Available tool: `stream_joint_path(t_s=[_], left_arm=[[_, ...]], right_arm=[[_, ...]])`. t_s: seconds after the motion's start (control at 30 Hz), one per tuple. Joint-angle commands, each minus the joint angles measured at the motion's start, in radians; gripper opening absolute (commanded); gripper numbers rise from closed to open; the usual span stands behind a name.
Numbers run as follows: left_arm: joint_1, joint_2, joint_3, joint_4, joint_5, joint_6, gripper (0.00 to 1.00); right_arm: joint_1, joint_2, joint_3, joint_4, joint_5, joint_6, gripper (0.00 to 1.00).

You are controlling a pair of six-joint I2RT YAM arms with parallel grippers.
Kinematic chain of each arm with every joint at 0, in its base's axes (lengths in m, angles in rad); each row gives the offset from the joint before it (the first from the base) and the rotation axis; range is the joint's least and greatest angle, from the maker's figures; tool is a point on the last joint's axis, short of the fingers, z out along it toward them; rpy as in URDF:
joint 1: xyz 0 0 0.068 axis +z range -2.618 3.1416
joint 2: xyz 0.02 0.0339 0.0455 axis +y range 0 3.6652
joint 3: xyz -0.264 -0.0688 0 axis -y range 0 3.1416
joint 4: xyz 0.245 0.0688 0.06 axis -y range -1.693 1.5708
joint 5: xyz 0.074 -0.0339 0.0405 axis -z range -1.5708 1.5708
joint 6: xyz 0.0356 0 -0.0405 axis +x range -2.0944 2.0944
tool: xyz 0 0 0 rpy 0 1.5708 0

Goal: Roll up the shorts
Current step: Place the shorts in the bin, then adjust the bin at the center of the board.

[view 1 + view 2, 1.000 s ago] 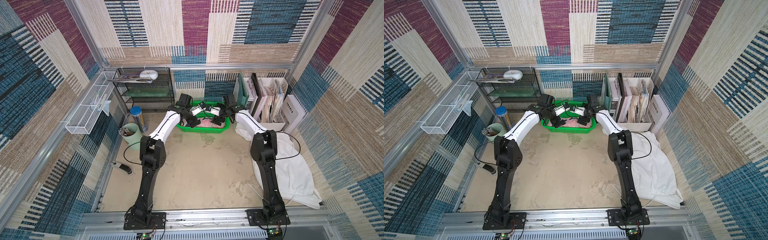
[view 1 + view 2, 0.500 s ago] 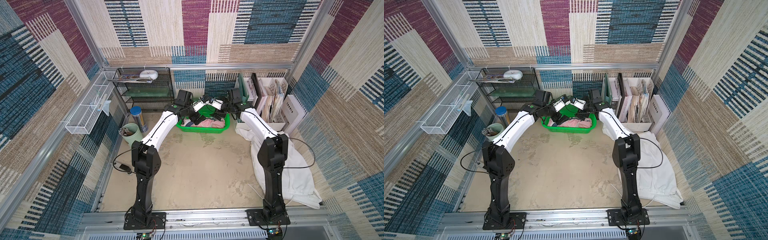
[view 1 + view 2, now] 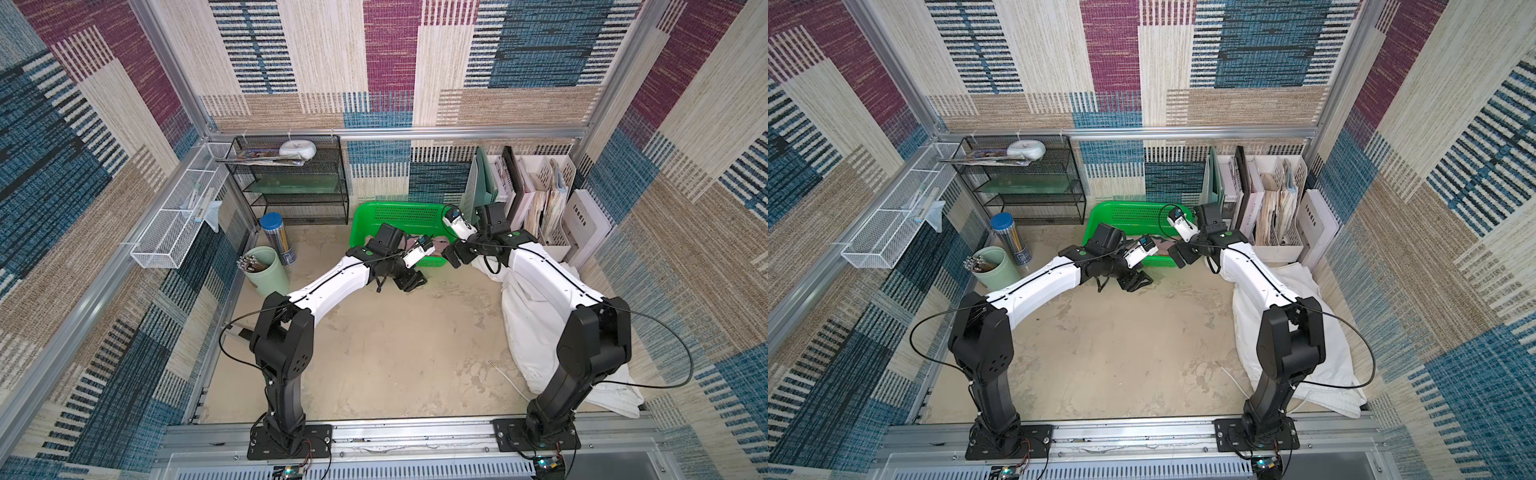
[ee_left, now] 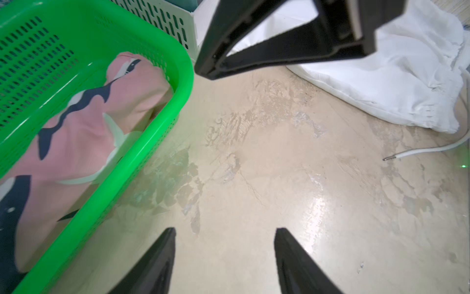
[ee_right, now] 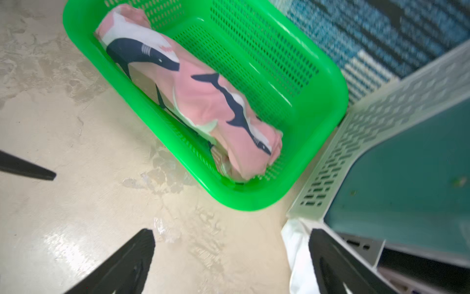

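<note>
Shorts (image 5: 198, 101), pink shark-print, rolled inside green basket (image 5: 241, 202); left gripper (image 4: 225, 230), right gripper (image 5: 232, 231) both spread, holding nothing.

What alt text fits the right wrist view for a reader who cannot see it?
Pink shark-print shorts lie rolled into a bundle inside a green basket on a beige table. In the foreground the right tool is open and empty above the table, beside a white perforated file holder and an edge of the white shorts.

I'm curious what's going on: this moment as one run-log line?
pink shorts: rolled, in green basket | white shorts: unrolled, on table | left gripper: open, empty | right gripper: open, empty
</note>
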Motion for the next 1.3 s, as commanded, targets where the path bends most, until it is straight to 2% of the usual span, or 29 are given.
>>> stream_joint_path(t_s=[0.0,0.07,0.2,0.3,0.57,0.6,0.83,1.0,1.1,1.27], left_arm=[[-0.002,0.048,0.033,0.052,0.032,-0.041,0.38],[-0.002,0.094,0.075,0.049,0.023,-0.025,0.22],[0.000,0.201,0.185,0.015,-0.023,0.004,0.00],[0.000,0.262,0.243,0.019,-0.074,0.016,0.00],[0.012,0.415,0.390,-0.008,-0.053,0.037,0.00],[0.018,0.428,0.404,-0.002,-0.047,0.032,0.00],[0.056,0.521,0.520,0.002,-0.022,0.009,0.00],[0.074,0.573,0.591,-0.016,-0.010,0.021,0.00],[0.079,0.566,0.603,-0.034,0.004,0.018,0.00],[0.077,0.494,0.569,-0.065,0.035,-0.005,0.00]], right_arm=[[-0.064,-0.038,-0.080,-0.009,0.005,0.213,0.99],[-0.098,-0.053,-0.148,0.001,0.030,0.273,0.98],[-0.156,-0.060,-0.246,-0.012,0.025,0.374,0.95],[-0.174,-0.077,-0.335,0.002,0.006,0.421,0.94],[-0.204,-0.108,-0.473,-0.017,0.064,0.496,0.93],[-0.211,-0.111,-0.488,-0.021,0.065,0.496,0.98],[-0.252,-0.134,-0.499,-0.034,0.110,0.493,0.98],[-0.271,-0.094,-0.494,-0.036,0.110,0.480,0.98],[-0.271,-0.060,-0.488,-0.036,0.105,0.472,0.95],[-0.271,-0.018,-0.469,-0.065,0.121,0.452,0.83]])
